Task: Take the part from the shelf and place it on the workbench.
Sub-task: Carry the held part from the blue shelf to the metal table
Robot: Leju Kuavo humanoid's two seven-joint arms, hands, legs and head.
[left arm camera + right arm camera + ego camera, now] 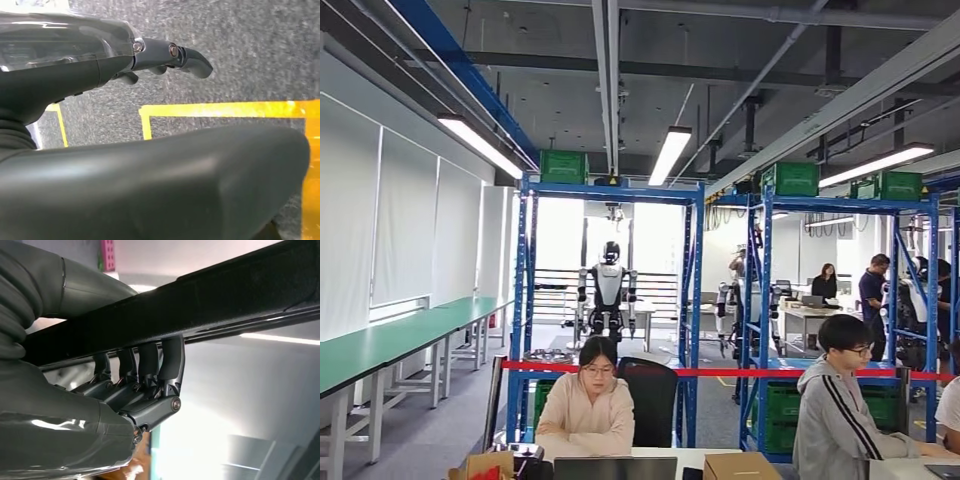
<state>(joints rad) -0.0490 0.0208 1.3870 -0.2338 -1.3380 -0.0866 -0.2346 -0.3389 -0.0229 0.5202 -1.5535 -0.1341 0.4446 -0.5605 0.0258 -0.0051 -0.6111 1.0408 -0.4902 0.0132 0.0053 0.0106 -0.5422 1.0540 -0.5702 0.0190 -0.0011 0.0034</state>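
In the right wrist view my right hand [143, 385] grips a long black part [234, 295] that runs across the whole picture. The dark fingers [171, 362] hook over one edge and the thumb lies on the other side. In the left wrist view my left hand [166, 55] hangs over the grey floor with its fingers stretched out and nothing in it. Its thick thumb [170, 180] is in the foreground.
Blue shelf racks [690, 300] with green crates [563, 166] stand ahead behind a red tape line [712, 372]. Two people [592, 405] [841, 400] sit at a table close in front. A long green workbench [388, 345] runs along the left wall. Yellow floor tape [226, 109] lies under my left hand.
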